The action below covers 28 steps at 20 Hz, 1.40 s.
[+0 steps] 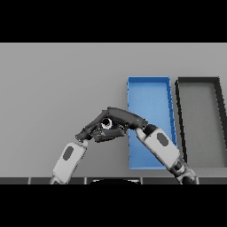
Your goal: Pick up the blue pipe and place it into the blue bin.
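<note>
Head view: you're mid-task, transfer not finished. The blue bin [150, 95] sits on the grey table [57, 88] right of centre, and its visible floor looks empty, so nothing is placed yet. A dark bin [198, 81] stands just beside it on the right; ignore that one.

Both hands meet just left of the blue bin's left wall, over the table. Your right hand [125, 118] comes in from the lower right, its forearm crossing the bin's near corner, with the fingers [98, 122] reaching left and curled over something small. Your left hand [86, 133] comes up from the lower left, and its dark fingers [103, 137] bunch into the same spot, touching or nearly touching the right hand.

Between them you can see a small round pale end with a dark centre, likely the blue pipe [107, 124] seen end-on. No blue shows on it, so treat that as a guess. It looks pinched under the right fingers; I can't tell whether it's lifted or still on the table.

Left fingers: curled, but I can't tell if they grip the pipe or only rest against it.

Remaining: carry right over the wall, then release inside.
</note>
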Available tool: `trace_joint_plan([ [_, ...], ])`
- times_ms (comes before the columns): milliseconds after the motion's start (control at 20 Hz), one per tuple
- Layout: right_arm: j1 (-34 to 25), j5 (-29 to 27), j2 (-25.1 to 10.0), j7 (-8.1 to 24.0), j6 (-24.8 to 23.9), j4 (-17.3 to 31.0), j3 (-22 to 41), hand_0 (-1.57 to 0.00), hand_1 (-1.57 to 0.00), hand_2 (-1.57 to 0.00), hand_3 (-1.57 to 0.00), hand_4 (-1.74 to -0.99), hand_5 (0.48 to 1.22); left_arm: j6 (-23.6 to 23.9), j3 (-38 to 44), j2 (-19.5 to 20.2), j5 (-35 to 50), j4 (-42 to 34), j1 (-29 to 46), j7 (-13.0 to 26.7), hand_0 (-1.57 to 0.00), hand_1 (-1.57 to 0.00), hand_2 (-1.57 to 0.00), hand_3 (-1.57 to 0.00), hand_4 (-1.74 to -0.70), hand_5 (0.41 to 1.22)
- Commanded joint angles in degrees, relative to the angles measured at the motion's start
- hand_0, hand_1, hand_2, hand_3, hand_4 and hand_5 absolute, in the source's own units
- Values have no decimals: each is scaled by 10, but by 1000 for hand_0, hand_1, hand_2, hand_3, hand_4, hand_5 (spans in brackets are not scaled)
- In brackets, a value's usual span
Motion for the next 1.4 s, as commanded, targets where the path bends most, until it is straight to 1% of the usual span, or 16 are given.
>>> trace_joint_plan([
  [0,-2,2,6,16,-4,-3,3,-1561,-1561,-1561,-1553,-1736,1205,-9,-1,5,-2,5,-2,-8,-935,-858,-827,-746,-1372,1221],
  [50,-8,0,13,39,-10,-3,2,-1563,-1563,-1563,-1556,-1737,1208,-16,-2,8,-8,7,-8,-9,-748,-687,-662,-596,-1282,1221],
  [100,-2,1,13,37,-9,-6,1,-1565,-1565,-1565,-1559,-1738,1211,-27,-4,12,-15,2,-6,3,-598,-549,-529,-477,-1206,1221],
  [200,3,10,13,30,-13,-8,0,-1567,-1567,-1567,-1563,-1739,1214,-28,0,9,-32,-4,-13,43,-383,-351,-338,-305,-1085,1029],
  [250,3,8,14,35,-18,-19,3,-1568,-1568,-1568,-1565,-1739,1216,-28,1,11,-31,-3,-8,47,-306,-281,-270,-244,-1047,938],
  [300,5,14,14,25,-19,-22,5,-1568,-1568,-1569,-1566,-1740,1217,-25,2,6,-29,-4,-9,66,-244,-224,-216,-195,-1017,848],
  [400,6,21,13,24,-19,-16,3,-1569,-1569,-1569,-1568,-1740,1218,-22,4,0,-24,3,-8,77,-156,-143,-138,-124,-980,704],
  [500,13,23,20,19,-16,-19,7,-1570,-1570,-1570,-1569,-1740,1219,-27,7,0,-14,7,-1,95,-100,-91,-88,-79,-969,603],
  [550,18,20,22,14,-15,-14,5,-1570,-1570,-1570,-1569,-1741,1220,-24,8,2,-18,6,-1,92,-79,-73,-70,-63,-968,567],
  [650,17,12,26,15,-18,-17,-2,-1570,-1570,-1570,-1570,-1741,1220,-20,8,7,-28,12,0,79,-50,-46,-45,-40,-947,513],
  [800,-11,-47,41,67,-23,-7,-39,-1571,-1571,-1571,-1570,-1741,1221,-8,5,2,-34,11,-3,81,-25,-23,-22,-20,-922,482],
  [900,-32,-94,51,111,-44,-18,-63,-1571,-1571,-1571,-1571,-1741,1221,-11,1,5,-35,12,-1,83,-16,-14,-14,-12,-913,470],
  [1000,-72,-143,47,129,-59,-30,-91,-1571,-1571,-1571,-1571,-1741,1221,-13,1,4,-35,20,-2,93,-10,-9,-9,-8,-908,456],
  [1050,-99,-167,41,135,-67,-25,-108,-1571,-1571,-1571,-1571,-1741,1221,-16,1,6,-34,18,-3,88,-8,-7,-7,-6,-907,450],
  [1200,-188,-219,19,129,-73,15,-163,-1571,-1571,-1571,-1571,-1741,1221,-18,0,3,-29,13,1,100,-3,-3,-3,-3,-906,437],
  [1350,-259,-188,-20,103,-122,59,-219,-1571,-1571,-1571,-1571,-1741,1221,-18,2,4,-27,8,0,117,-1,-1,-1,-1,-902,432],
])
